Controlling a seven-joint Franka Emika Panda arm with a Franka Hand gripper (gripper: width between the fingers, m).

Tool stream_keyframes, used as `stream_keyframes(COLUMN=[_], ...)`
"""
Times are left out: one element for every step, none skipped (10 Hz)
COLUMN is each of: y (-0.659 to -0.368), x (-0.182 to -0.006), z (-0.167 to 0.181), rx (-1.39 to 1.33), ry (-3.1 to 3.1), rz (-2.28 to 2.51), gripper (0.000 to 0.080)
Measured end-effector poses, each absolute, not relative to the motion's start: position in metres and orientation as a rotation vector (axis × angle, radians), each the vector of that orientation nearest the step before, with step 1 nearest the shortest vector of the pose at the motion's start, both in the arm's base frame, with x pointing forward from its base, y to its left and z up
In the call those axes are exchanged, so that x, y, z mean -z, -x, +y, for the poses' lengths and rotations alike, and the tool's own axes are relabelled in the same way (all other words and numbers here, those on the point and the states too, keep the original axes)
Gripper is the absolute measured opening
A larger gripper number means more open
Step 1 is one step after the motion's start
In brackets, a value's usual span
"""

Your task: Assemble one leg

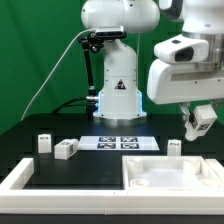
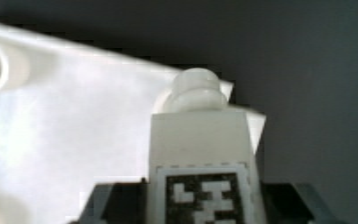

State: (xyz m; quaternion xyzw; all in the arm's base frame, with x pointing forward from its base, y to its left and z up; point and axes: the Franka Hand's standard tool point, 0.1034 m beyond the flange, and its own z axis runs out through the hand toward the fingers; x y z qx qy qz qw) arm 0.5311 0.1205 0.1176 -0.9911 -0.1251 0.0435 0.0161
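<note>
My gripper (image 1: 199, 127) hangs above the table at the exterior view's right and is shut on a leg (image 1: 204, 117), a small white peg with a black-and-white tag. In the wrist view the leg (image 2: 202, 135) stands out from between the dark fingers (image 2: 115, 203), tag facing the camera, its rounded tip over the edge of the large white panel (image 2: 69, 110). The gripper (image 2: 204, 208) holds it above the panel (image 1: 175, 176), clear of it. Three more legs lie on the table: two (image 1: 43, 143) (image 1: 66, 149) at the left and one (image 1: 175, 146) behind the panel.
The marker board (image 1: 120, 142) lies flat in the middle in front of the robot base (image 1: 118, 95). A white raised frame (image 1: 28, 182) lies along the front left. A white cable runs down the back left.
</note>
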Motion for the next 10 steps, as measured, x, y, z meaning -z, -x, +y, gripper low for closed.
stream_keyframes(y=[-0.548,-0.547,-0.545,-0.551,-0.550,-0.552,-0.565,-0.575,-0.584,-0.594], x=[-0.125,-0.122,-0.120,-0.122,-0.119,-0.112,-0.113,-0.114,-0.110,-0.106], z=[0.123,0.123,0.122,0.123,0.121,0.117,0.115,0.116,0.117,0.116], rx=[0.040,0.184,0.262,0.441,0.573,0.610,0.614,0.630,0.637,0.647], ry=[3.077,3.066,3.057,3.027,2.999,2.991,2.992,2.987,2.984,2.980], rz=[-0.381,-0.377,-0.374,-0.367,-0.377,-0.428,-0.458,-0.475,-0.490,-0.517], gripper=[0.0288,0.0288,0.0288,0.0288,0.0288,0.0288,0.0288,0.0288,0.0288,0.0288])
